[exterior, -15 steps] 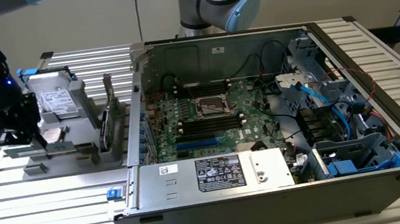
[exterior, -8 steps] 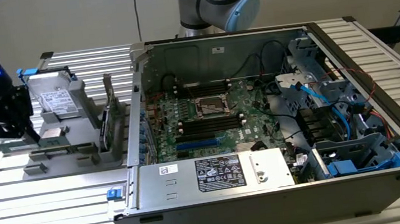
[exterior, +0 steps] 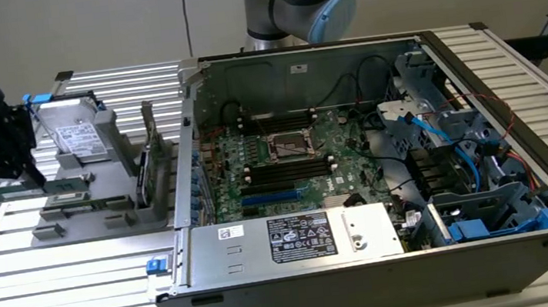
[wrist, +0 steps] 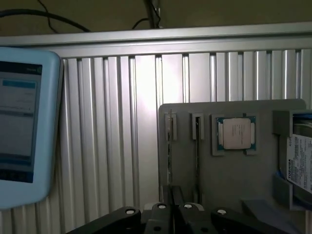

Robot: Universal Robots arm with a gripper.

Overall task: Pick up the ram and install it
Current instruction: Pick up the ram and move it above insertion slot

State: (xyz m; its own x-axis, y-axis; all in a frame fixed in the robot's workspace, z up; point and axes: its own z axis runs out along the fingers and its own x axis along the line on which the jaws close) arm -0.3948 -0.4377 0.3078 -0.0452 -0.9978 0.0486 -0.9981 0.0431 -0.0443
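Exterior view: the robot's black gripper [exterior: 35,181] was closed on the ram [exterior: 12,192], pinching the green stick from above and holding it roughly level. The ram hung at the exterior view's left, over the left end of a grey holder [exterior: 95,216] on the slatted aluminium table [exterior: 61,278], well apart from the open computer case [exterior: 391,272]. The stick was fully clear of the holder.

A silver drive [exterior: 76,137] with a white label stood in the holder beside the gripper, and upright cards [exterior: 156,159] sat nearer the case. Inside the case, the motherboard [exterior: 326,155] lay exposed, with long black slots [exterior: 281,170] just below the processor socket [exterior: 289,145]. A labelled power supply [exterior: 299,236] filled the front corner.

Seen from the wrist camera, the gripper [wrist: 171,192] had its fingers pressed together above the grey holder [wrist: 234,185], where a processor chip [wrist: 236,132] rested in its pocket. A pale blue tablet [wrist: 48,146] lay on the table nearby.
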